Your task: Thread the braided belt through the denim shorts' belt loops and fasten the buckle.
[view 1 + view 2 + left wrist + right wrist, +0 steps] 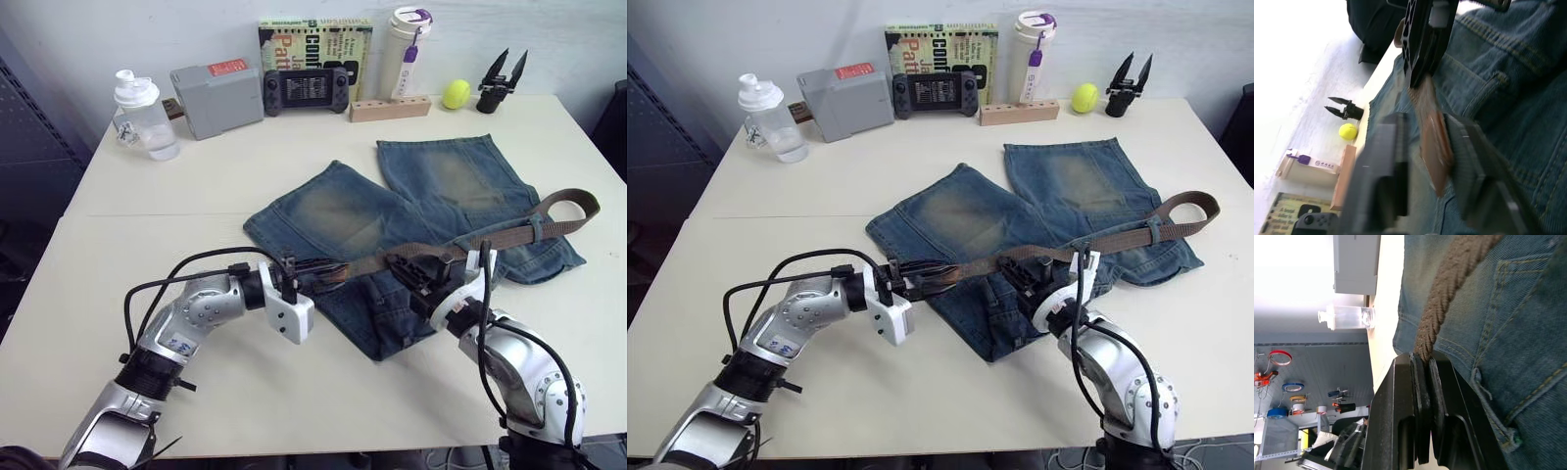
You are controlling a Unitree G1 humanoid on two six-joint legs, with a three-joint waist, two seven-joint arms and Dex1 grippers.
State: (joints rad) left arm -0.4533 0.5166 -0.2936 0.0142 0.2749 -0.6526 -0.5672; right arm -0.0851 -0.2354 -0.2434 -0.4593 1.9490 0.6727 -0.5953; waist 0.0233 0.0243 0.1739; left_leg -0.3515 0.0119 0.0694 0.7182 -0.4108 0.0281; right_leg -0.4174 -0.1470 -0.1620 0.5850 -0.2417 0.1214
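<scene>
Braided belt [460,245] lies across the waistband of the denim shorts [411,220], stretched between both hands. Right hand [409,266] is clamped shut on the woven strap mid-length; left hand [306,276] is letting go of the tan tip between its fingers [1383,171], at the shorts' near-left edge. Judged best practice: keep the strap taut and flat, guide the tip along the waistband, avoid twisting. Far right, the belt's looped end lies on the table [147,245].

Denim shorts [1019,220] flat on table [803,201], braided belt [1097,240] lying across waistband, L gripper [921,279] at belt's near end, R gripper [1031,272] on belt mid-run, belt's far end looped past shorts' right edge.
</scene>
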